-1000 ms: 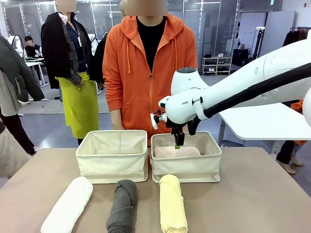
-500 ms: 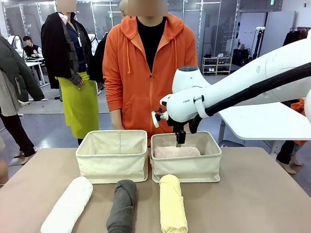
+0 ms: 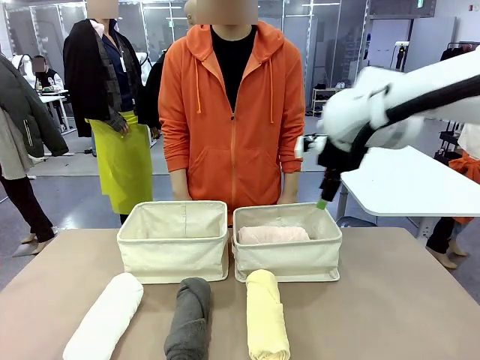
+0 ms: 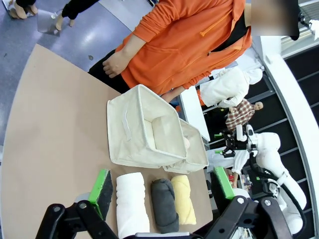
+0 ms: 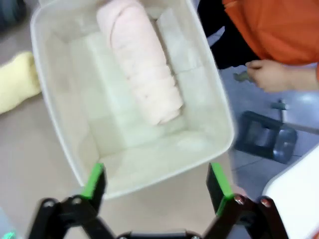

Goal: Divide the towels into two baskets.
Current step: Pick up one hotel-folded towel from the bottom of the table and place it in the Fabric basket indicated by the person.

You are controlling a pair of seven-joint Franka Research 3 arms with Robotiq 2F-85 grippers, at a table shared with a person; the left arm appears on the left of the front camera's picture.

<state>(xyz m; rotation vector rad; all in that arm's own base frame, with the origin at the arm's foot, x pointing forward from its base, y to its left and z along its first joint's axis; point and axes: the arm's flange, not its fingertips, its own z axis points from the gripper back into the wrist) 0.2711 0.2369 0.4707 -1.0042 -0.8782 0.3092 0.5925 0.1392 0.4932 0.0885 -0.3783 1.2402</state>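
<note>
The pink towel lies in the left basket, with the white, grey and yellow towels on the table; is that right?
No: the front view shows the pink towel in the right basket, with the white, grey and yellow towels on the table.

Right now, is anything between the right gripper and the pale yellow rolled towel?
Only low down: the cream canvas basket holding the pale pink rolled towel sits between them. The open right gripper hangs above that basket's far right corner, so it could probably pass over to the pale yellow rolled towel.

You have no lettering, label, brand or number sharp enough to read on anything here, operator.
</note>
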